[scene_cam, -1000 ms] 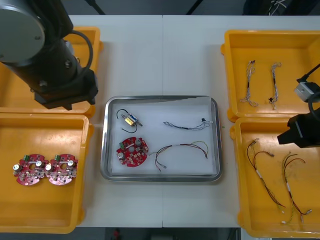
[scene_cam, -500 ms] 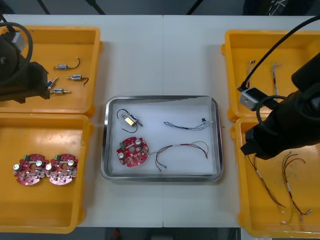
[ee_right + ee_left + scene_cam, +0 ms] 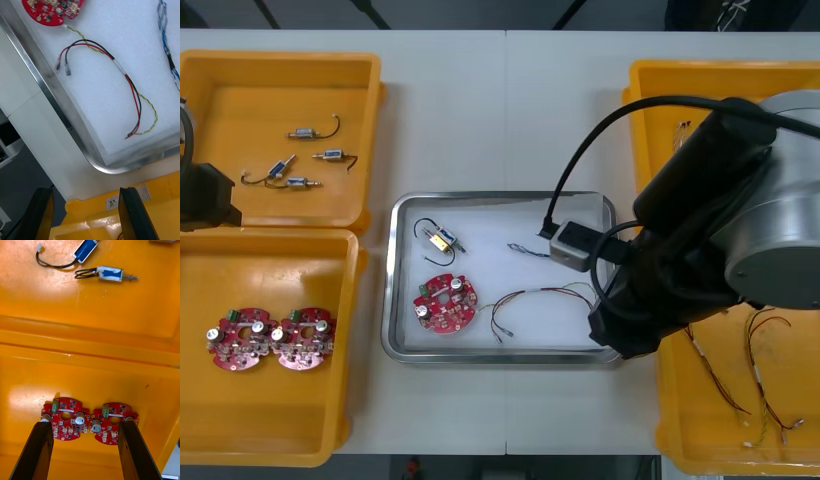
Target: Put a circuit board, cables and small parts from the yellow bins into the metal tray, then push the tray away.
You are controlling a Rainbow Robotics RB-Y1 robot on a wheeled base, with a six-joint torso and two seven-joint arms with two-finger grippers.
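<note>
- Front: metal tray [image 3: 394, 300], centre of the bench [image 3: 510, 110], holds circuit board [image 3: 445, 304], cables [image 3: 540, 293], small metal part [image 3: 442, 240].
- Right wrist: my right gripper [image 3: 85, 193] spread, empty, above yellow bin [image 3: 150, 210] rim; snagging it would skew the push.
- Left wrist: my left gripper [image 3: 84, 425] spread, empty, over spare boards [image 3: 65, 419].

No legible writing on the sorting table

A small white sticker [image 3: 143, 191] on the rim of a yellow bin [image 3: 93, 215] beside the metal tray [image 3: 48, 90] bears dark marks too small to read; any printing on the round red circuit boards [image 3: 66, 419] is likewise illegible.
</note>
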